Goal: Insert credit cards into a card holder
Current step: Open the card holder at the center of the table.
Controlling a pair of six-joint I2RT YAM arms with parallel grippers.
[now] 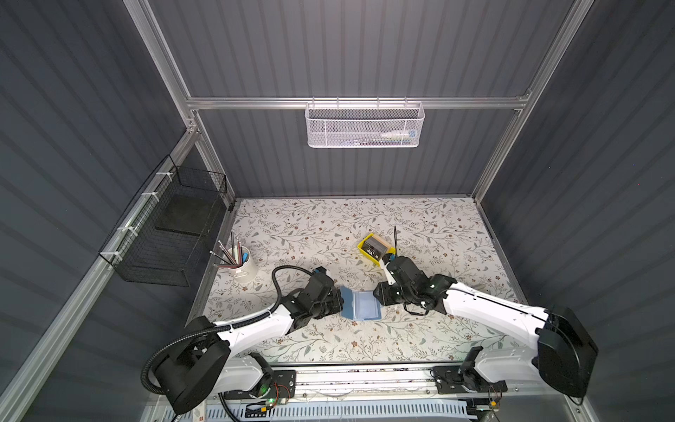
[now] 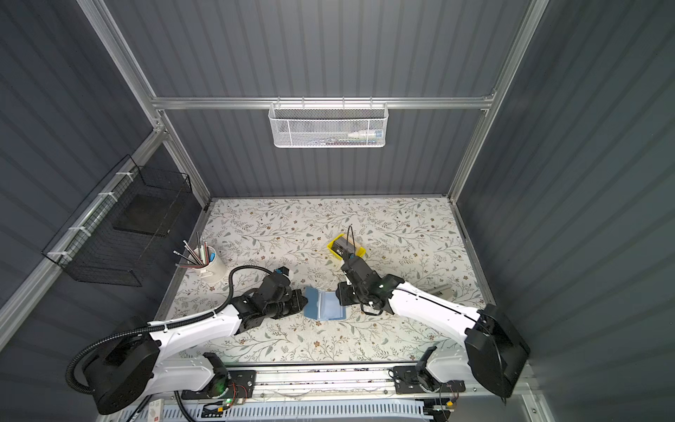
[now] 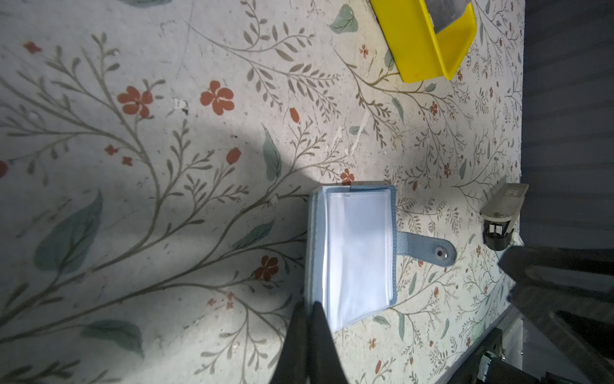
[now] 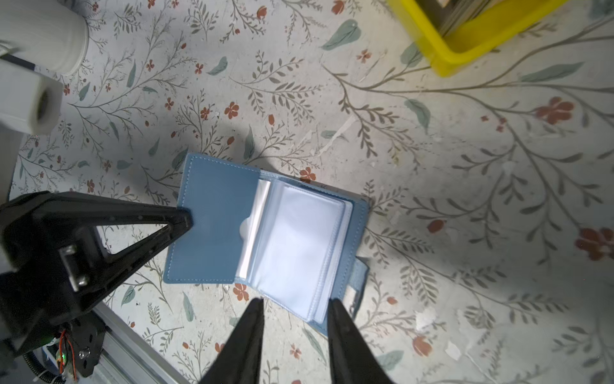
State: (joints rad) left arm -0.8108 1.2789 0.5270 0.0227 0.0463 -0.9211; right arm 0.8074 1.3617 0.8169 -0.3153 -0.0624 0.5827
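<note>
The blue card holder [image 1: 359, 307] [image 2: 325, 305] lies open on the floral table between both arms, clear sleeves [image 4: 299, 246] facing up and snap strap [image 3: 428, 249] spread out flat. My left gripper [image 1: 341, 301] [image 3: 309, 306] is shut, its tips holding up the outer edge of the left cover [image 4: 212, 219]. My right gripper [image 4: 295, 304] [image 1: 376, 294] is open, its jaws in the air above the holder's right side and gripping nothing. Black credit cards [image 1: 376, 247] [image 2: 343, 248] stand in the yellow tray [image 1: 367, 254] [image 3: 425, 43] behind the right arm.
A white mug of pens [image 1: 244, 268] [image 2: 212, 268] stands at the table's left side. A small grey stapler-like object [image 3: 501, 212] lies near the right wall. A black wire basket [image 1: 171, 234] hangs on the left wall and a white mesh basket [image 1: 365, 124] on the back.
</note>
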